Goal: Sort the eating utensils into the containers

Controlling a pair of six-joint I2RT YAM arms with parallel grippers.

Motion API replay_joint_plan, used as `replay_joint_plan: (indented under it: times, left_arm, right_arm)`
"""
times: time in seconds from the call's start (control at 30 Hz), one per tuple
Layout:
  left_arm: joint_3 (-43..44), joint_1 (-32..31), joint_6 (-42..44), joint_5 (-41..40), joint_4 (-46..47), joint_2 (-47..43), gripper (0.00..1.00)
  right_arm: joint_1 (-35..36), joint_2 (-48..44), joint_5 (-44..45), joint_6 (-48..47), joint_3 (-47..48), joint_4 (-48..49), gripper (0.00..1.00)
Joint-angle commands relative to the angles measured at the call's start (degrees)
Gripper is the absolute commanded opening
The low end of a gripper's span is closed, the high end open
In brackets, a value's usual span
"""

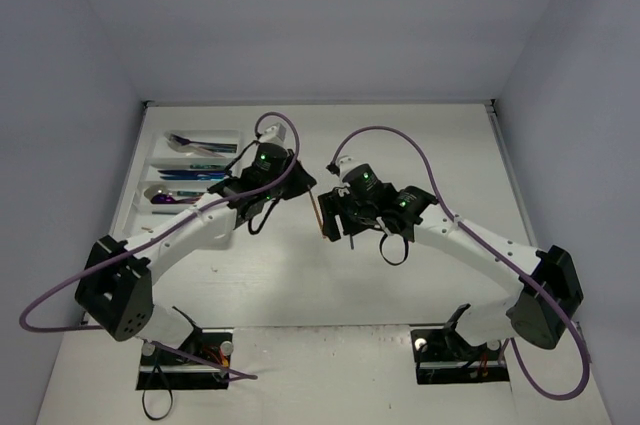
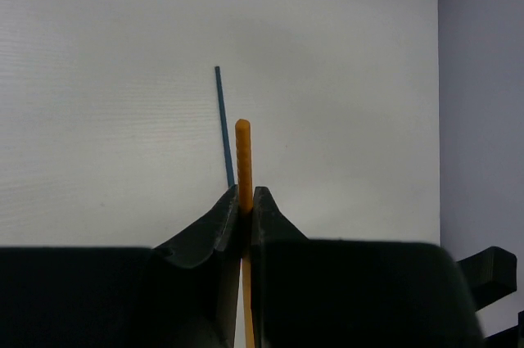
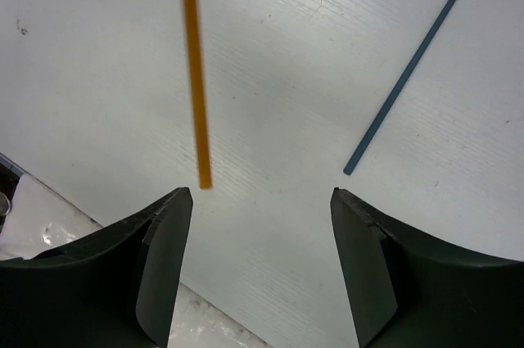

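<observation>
Orientation decides the coming move. The left gripper [image 2: 244, 201] is pinched fully closed on the orange utensil [image 2: 243, 155], a slim rod whose free end sticks straight out past the fingertips. From above, its long axis runs roughly from the far edge toward the near edge, around the middle of the bench. The compartments of the white tray [image 1: 225, 135] in the far-left corner run parallel to the far edge.

As I judge it, the rod sits about crosswise to the slot it must enter, and the tray lies off to the gripper's left. A carry toward that corner plus a wrist turn looks needed. The left arm is plainly the nearer to the tray.

The right gripper [image 3: 262, 201] hangs wide open with nothing between its jaws, close beside the orange rod (whose end shows just ahead of one finger). A blue utensil [image 3: 409, 70], equally slim, lies flat on the bench ahead of that gripper, slanted rather than square to its opening. Silver, blue and purple pieces already lie in the tray.
</observation>
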Motion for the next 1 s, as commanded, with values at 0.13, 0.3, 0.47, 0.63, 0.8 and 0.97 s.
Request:
replay_joint_plan:
  times: [0.13,0.3,0.47,0.63,0.8,0.97]
  left_arm:
    - [-9.0,22.0,-1.8,-6.5,-4.2,-15.4,0.00]
    - [-15.7,40.6,-1.9,-7.9,-3.2,-22.1,0.00]
    - [-20.1,50.0,-2.3,-7.6,-0.5,-20.9,0.01]
    - [-23.9,55.1,-4.0,-4.9,6.7,-15.3,0.21]
    - [-22.2,56.5,-2.9,-3.3,7.3,-10.1,0.35]
    - [-19.9,56.5,-0.9,-3.9,1.4,-13.4,0.50]
  right_arm:
    - [-0.6,-1.4,3.7,1.4,-1.1,1.0,0.68]
    - [-3.2,-1.5,4.2,2.0,-3.1,0.9,0.68]
    - [-5.6,-1.1,4.7,2.3,-4.6,0.9,0.68]
    - [-8.1,0.4,5.7,2.6,-5.0,0.9,0.68]
    - [-8.8,3.8,8.8,2.8,-4.5,0.9,0.68]
    - [-8.8,8.6,9.8,3.0,-3.1,0.9,0.66]
